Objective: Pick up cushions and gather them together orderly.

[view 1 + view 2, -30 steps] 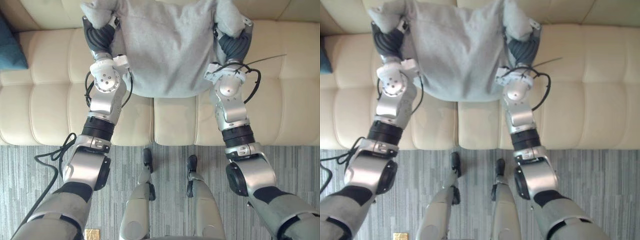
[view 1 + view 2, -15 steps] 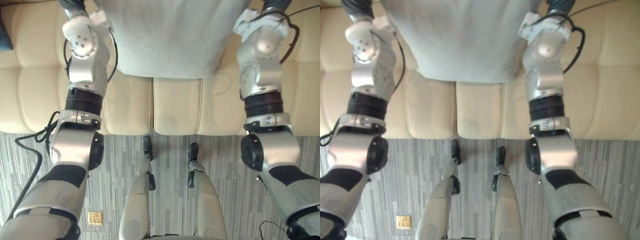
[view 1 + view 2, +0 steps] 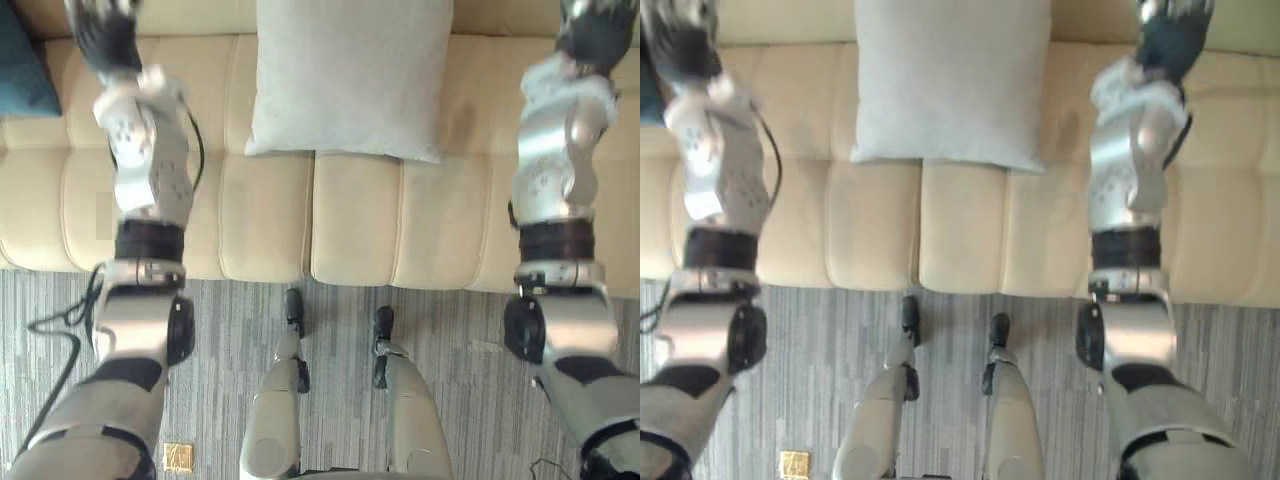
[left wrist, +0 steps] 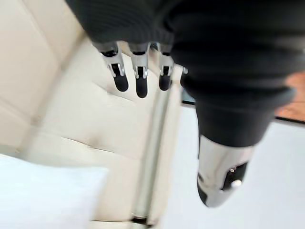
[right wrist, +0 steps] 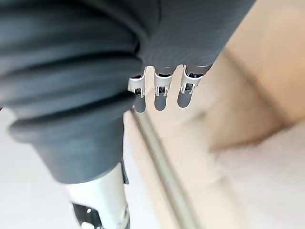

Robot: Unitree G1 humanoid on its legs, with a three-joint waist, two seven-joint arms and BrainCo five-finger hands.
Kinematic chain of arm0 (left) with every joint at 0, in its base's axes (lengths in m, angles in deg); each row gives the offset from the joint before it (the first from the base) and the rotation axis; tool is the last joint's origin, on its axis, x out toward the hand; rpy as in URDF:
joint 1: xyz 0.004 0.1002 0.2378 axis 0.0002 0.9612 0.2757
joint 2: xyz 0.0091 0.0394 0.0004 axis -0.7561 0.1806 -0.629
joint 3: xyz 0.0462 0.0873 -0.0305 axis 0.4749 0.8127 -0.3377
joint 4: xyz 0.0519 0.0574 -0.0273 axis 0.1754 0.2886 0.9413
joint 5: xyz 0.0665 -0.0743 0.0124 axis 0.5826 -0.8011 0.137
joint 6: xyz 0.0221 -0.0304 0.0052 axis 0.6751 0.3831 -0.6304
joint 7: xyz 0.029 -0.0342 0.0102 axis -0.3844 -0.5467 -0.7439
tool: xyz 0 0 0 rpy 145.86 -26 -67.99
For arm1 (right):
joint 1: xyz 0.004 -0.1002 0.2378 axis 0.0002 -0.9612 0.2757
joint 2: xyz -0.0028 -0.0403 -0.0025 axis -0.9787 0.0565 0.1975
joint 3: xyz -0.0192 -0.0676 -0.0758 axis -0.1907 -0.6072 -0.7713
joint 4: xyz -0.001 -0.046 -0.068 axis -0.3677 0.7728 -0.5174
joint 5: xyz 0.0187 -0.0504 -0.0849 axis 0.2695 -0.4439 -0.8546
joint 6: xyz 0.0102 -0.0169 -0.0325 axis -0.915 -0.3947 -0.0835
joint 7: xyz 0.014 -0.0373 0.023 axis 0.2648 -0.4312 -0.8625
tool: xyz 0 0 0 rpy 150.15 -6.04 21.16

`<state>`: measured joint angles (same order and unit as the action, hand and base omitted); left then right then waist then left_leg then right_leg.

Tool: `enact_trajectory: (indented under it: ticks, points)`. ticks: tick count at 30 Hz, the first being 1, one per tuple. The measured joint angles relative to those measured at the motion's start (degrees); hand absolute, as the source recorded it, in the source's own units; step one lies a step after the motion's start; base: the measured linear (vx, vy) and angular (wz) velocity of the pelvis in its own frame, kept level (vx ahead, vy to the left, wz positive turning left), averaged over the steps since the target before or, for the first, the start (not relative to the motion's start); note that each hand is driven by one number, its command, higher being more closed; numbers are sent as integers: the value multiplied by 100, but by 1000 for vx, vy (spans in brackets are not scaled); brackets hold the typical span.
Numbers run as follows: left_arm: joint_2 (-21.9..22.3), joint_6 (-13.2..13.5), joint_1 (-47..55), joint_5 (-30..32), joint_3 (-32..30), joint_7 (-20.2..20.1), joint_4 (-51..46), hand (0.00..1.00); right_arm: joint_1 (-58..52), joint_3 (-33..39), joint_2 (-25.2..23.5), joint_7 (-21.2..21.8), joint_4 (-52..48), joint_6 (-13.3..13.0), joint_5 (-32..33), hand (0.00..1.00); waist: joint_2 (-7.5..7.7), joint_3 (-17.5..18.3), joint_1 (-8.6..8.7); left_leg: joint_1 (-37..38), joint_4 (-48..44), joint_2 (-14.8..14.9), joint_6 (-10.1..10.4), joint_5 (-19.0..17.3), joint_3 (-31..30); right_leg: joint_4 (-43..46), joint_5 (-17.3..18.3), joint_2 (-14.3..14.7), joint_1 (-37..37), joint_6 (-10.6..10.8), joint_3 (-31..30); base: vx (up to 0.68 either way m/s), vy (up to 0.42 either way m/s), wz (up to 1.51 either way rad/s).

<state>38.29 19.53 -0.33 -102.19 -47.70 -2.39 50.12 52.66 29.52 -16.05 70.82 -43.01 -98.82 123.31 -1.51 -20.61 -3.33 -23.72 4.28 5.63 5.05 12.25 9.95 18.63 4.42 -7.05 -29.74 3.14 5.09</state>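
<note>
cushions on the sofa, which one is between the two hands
The light grey cushion, on the middle of the sofa between the left hand and the right hand. The teal cushion lies at the sofa's left edge, beyond the left hand.

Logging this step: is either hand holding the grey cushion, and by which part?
Nothing is held. The grey cushion lies on the sofa; the left hand and right hand are off to its sides, fingers straight.

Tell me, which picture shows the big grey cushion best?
The left eye view: the grey cushion rests on the cream sofa, nearly all of it in sight, with its top edge cut off. The right eye view shows much the same. Each wrist view catches just a pale corner of it.
</note>
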Motion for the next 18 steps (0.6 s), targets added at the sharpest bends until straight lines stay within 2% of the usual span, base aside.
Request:
enact_trajectory:
  ticks: [1,3,4,6,7,10,12,13,14,18]
  points:
    - [62,-3,176,16,4,-37,-48,0,-174,27,-60,36,-16,1,-70,0,11,12,1,30,5,1,8,-11,8,11,13,0,20,-2,-5,70,-44,-5]
    - [654,-41,1440,169,149,-338,-281,0,-1436,86,-577,270,-194,11,-494,0,15,16,2,331,36,11,37,-87,47,30,103,13,278,-6,-28,65,-45,-9]
    - [778,-65,1685,211,197,-417,-286,0,-1683,81,-698,336,-203,12,-647,0,15,16,8,404,40,11,44,-97,53,35,121,14,337,0,-34,69,-39,-6]
    - [1337,-215,2639,314,347,-705,-274,0,-2707,37,-1173,597,-196,108,-1074,0,31,52,8,715,34,10,37,-206,82,37,214,17,635,-1,-45,79,-31,-5]
    - [1467,-299,3002,367,408,-837,-233,0,-3074,14,-1340,714,-142,167,-1293,0,48,140,5,793,29,15,58,-261,104,27,246,23,712,6,-54,72,-20,-7]
    - [1631,-434,3696,696,470,-1083,248,0,-3790,5,-1669,907,248,256,-1657,0,75,455,11,1009,-24,17,57,-358,151,-10,300,28,942,7,-67,91,-17,-9]
    - [1728,-563,4105,917,332,-1335,877,0,-4265,-2,-1851,1022,847,356,-2087,0,87,783,-1,1330,-155,48,74,-550,177,-238,316,58,1397,23,-64,84,-16,-6]
    - [1755,-593,4173,1000,272,-1371,985,0,-4333,0,-1879,1052,962,367,-2176,0,85,866,-2,1390,-152,53,79,-571,185,-284,316,66,1472,23,-66,67,-2,-8]
    - [1786,-643,4298,1157,181,-1454,1341,0,-4470,-1,-1951,1111,1304,387,-2265,0,101,1104,0,1503,-151,68,83,-616,197,-403,315,83,1637,23,-59,58,3,-5]
    - [1870,-783,4382,1798,-78,-1497,2245,0,-4590,10,-2011,1214,2165,530,-2683,0,152,1455,2,1880,-115,93,103,-730,230,-687,290,121,2067,64,-63,28,8,-5]
